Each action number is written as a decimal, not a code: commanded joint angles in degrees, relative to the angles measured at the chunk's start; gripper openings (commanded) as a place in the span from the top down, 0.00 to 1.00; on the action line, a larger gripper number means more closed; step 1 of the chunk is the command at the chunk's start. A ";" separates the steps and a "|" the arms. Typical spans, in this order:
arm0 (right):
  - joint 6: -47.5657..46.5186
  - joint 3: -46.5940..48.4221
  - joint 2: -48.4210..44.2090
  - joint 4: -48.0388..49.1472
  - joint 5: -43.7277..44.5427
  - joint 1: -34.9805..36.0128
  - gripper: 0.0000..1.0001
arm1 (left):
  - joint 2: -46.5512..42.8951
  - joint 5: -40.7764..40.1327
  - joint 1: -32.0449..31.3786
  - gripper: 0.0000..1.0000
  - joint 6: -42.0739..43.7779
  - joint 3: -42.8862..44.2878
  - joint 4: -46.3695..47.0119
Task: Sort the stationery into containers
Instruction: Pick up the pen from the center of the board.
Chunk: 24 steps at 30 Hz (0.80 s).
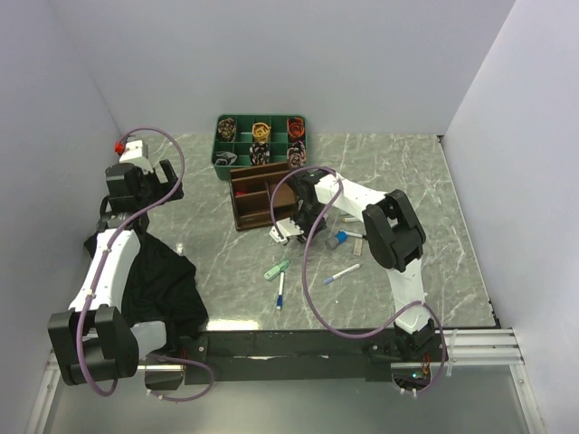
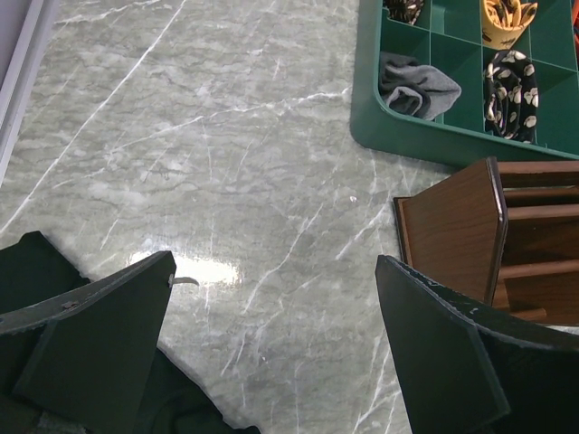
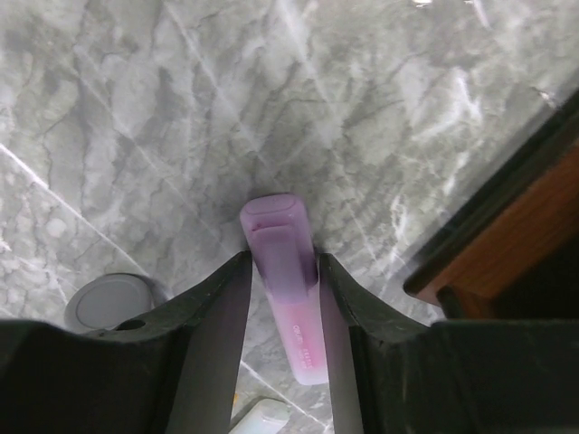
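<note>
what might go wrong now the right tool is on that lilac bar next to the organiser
1. The right tool pinches the lilac bar only by its smooth narrow sides, so it may twist or slip out on the lift.
2. The grey cylinder sits right beside one finger and may get knocked and roll.
3. The brown organiser stands close by, so a low carry might bump its wall.

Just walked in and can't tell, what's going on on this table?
The right gripper grips a lilac bar lying on the table beside the brown organiser; it isn't lifted yet. The left gripper hangs open over bare table, holding nothing. A green clip, a grey cylinder and pens lie loose.
</note>
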 commanded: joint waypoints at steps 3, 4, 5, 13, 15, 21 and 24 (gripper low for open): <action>-1.41 0.88 0.08 -2.93 0.92 0.00 0.59 | 0.25 0.31 0.45 0.01 0.02 0.70 2.65; -1.06 0.53 -0.09 -2.84 0.48 0.17 0.61 | 0.34 0.22 0.44 0.00 0.01 0.87 2.65; -0.71 0.18 -0.09 -2.76 0.30 0.44 0.72 | 0.52 0.39 0.44 0.01 0.01 0.96 2.74; 8.77 3.32 -7.47 -7.05 -6.10 0.97 1.00 | 1.31 0.66 0.53 0.00 0.28 3.24 2.30; 12.72 8.23 -10.18 -10.12 -10.15 0.88 1.00 | 1.40 1.01 0.62 0.01 0.02 3.95 2.56; 35.69 18.27 -13.98 -2.45 -25.06 -0.17 1.00 | 2.71 3.38 1.15 0.01 -1.65 4.91 3.62; 56.05 15.58 -15.11 14.81 -32.63 -1.84 1.00 | 3.50 4.17 1.15 0.00 -2.44 5.62 3.27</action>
